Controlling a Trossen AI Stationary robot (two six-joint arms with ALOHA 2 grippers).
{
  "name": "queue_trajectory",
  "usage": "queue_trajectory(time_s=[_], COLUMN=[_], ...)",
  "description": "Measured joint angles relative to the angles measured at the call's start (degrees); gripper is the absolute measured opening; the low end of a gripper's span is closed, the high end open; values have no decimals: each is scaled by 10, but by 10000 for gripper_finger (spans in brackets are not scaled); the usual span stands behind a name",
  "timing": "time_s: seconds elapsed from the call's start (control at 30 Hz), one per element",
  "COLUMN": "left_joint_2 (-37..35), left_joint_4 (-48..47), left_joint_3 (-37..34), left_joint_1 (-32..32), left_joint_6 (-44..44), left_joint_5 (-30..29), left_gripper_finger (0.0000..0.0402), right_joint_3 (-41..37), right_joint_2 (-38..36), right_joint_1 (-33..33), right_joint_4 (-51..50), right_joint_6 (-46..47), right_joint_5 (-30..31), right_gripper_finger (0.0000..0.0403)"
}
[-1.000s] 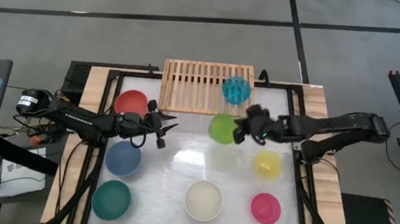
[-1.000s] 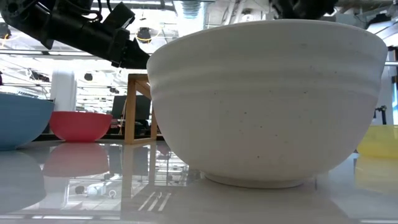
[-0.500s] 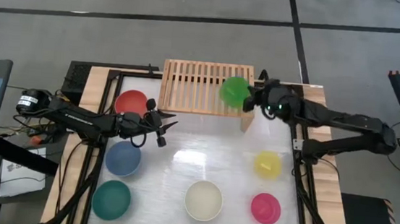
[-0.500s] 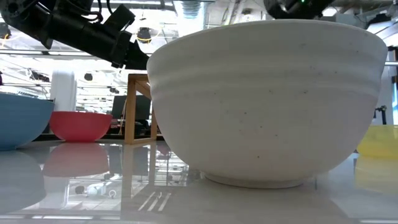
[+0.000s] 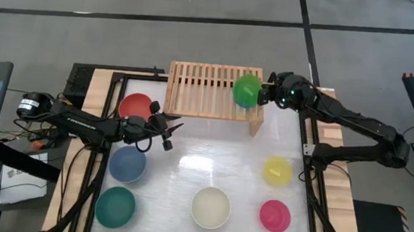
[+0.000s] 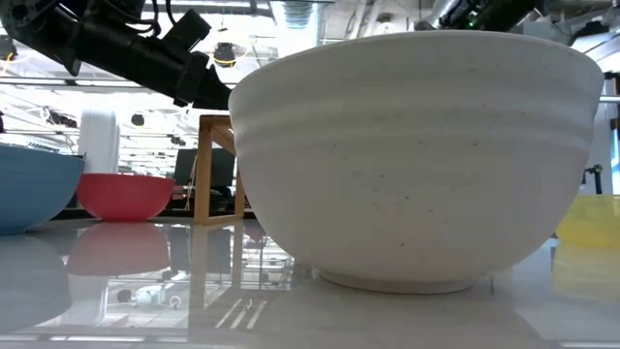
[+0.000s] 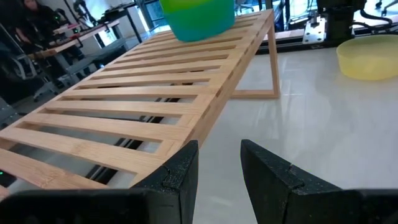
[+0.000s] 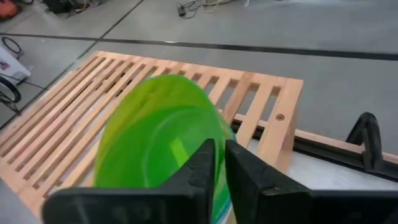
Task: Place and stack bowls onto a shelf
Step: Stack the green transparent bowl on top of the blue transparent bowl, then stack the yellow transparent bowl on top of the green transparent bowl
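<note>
Nearest the front edge of the table [image 5: 187, 167] there's 3 bowls in a row: teal bowl [image 5: 115, 206] on the left, cream bowl [image 5: 210, 207] in the middle (it fills most of the low view [image 6: 417, 160]), pink bowl [image 5: 275, 216] on the right. 1 row back: slate blue bowl [image 5: 127, 164] on the left, yellow bowl [image 5: 277, 170] on the right, w/ bare tabletop between them.

Left gripper [image 5: 166, 133] hangs over the table just past the slate blue bowl, near the front-left corner of the shelf [image 5: 202, 85]. Its fingers [image 7: 180, 171] are a bit apart w/ nothing between them, pointing toward the shelf edge. Red bowl [image 5: 135, 107] sits just left of the shelf, beside that arm.

Farthest back, the shelf stands at the rear of the table. Right gripper [image 5: 263, 93] is up over its right end, fingers [image 8: 208, 165] pinched onto the rim of the green bowl [image 5: 247, 90], which is tilted. Left wrist cam shows the green bowl sitting in the light blue bowl [image 7: 202, 26] on the slats, so that's a 2-bowl stack at the right end. Can't tell if green is fully seated.
</note>
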Motion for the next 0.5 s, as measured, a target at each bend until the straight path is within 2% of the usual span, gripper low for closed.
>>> queue_trajectory(time_s=[0.3,0.5], left_joint_2=[0,0], left_joint_4=[0,-12], left_joint_3=[0,0], left_joint_1=[0,0], left_joint_6=[5,-9], left_joint_5=[-22,-52], left_gripper_finger=[110,110], right_joint_3=[0,0], right_joint_2=[-2,-16], right_joint_1=[1,29], right_joint_4=[6,-31], right_joint_6=[-15,-15], right_joint_5=[-1,3], right_gripper_finger=[173,192])
